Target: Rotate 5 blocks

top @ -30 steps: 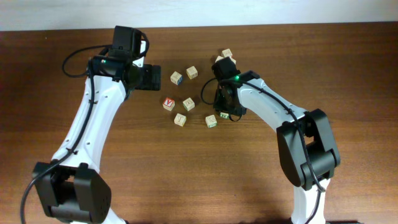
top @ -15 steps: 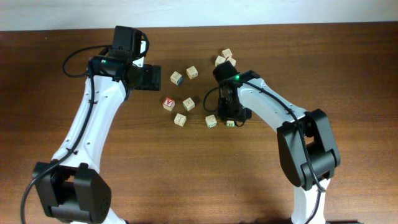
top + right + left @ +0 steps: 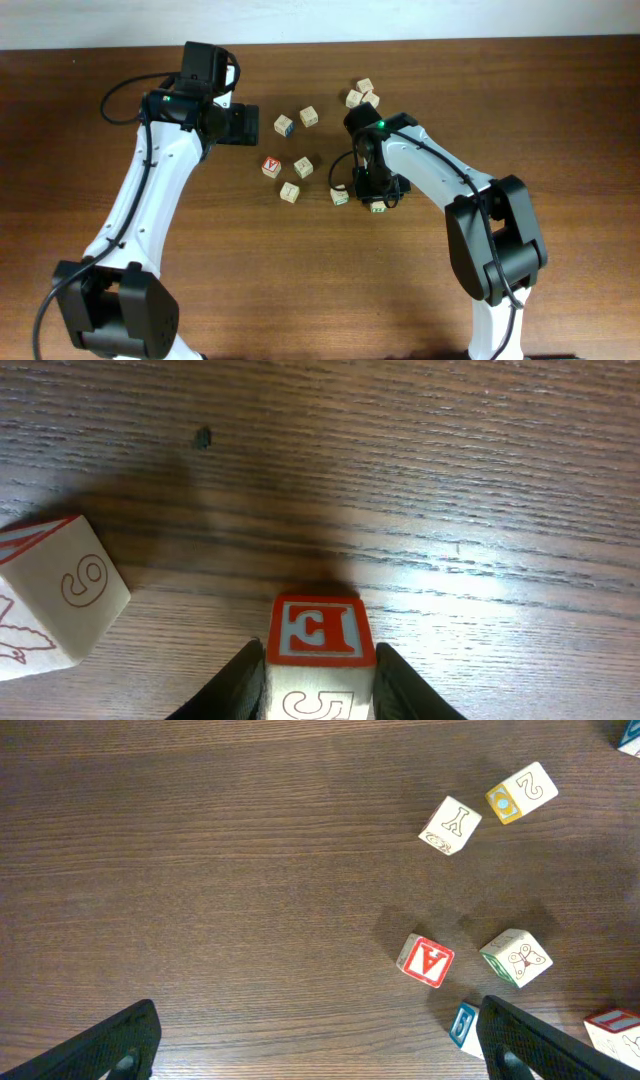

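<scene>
Wooden block (image 3: 318,628) clamped in right gripper (image 3: 320,678) near the centre of the tabletop (image 3: 560,120); task looked partway at best.
Right fingers (image 3: 245,680) pressed on both sides of it, with a red-framed letter face toward the wrist camera and a 5 on the face below. Could not tell if it sat on the wood or hung just above. Left gripper (image 3: 250,125) was spread wide and empty, toward the back edge and left of centre, near a blue-marked cube (image 3: 284,125). Red-letter block (image 3: 271,166) and two pale blocks (image 3: 303,166) lay loose between the arms at mixed angles. Green-marked block (image 3: 340,195) lay just beside the held one. Nothing showed which blocks had already been turned, so the done count was unknown. Judged: one rotation in hand, release pending, up to four more left.
</scene>
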